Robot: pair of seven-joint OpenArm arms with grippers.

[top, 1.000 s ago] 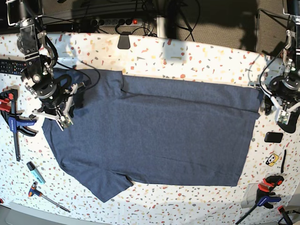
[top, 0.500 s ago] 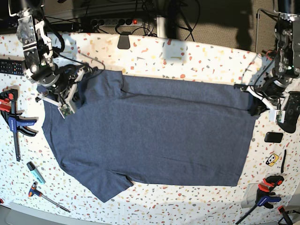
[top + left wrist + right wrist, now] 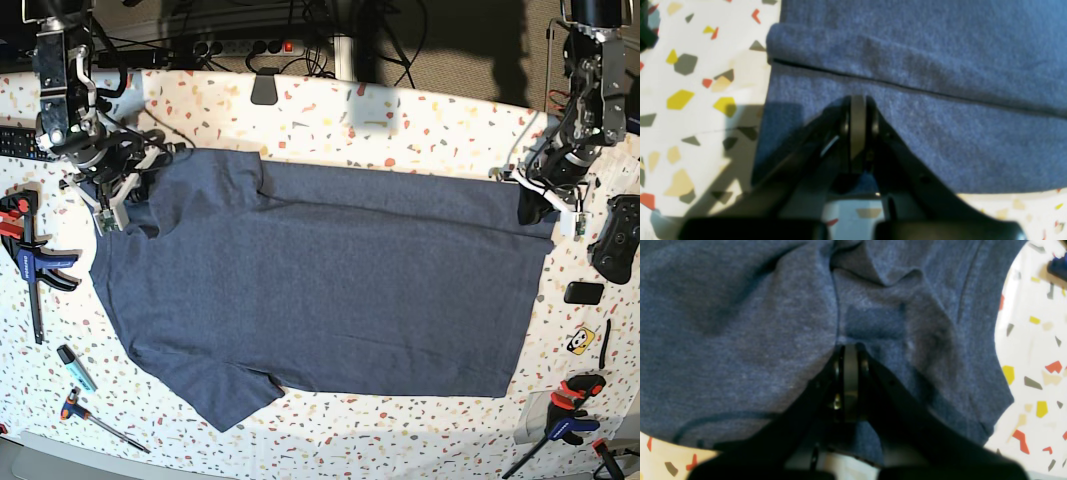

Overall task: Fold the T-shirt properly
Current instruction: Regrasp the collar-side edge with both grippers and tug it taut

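The navy-blue T-shirt lies spread flat on the speckled table, plain side up, sleeves toward the base view's left. My left gripper sits at the shirt's far right corner. In the left wrist view its jaws are shut with the hem cloth pinched between them. My right gripper is at the far left sleeve. In the right wrist view it is shut on the fabric, and wrinkles run toward its tips.
At the left edge are a blue and red clamp, a marker, a T-handle tool and a remote. On the right lie a game controller, a small black block and another clamp.
Both grippers have closed on the shirt. The left one moved inward onto the far right corner; the right one shifted up and left to the far sleeve, bunching the cloth there.
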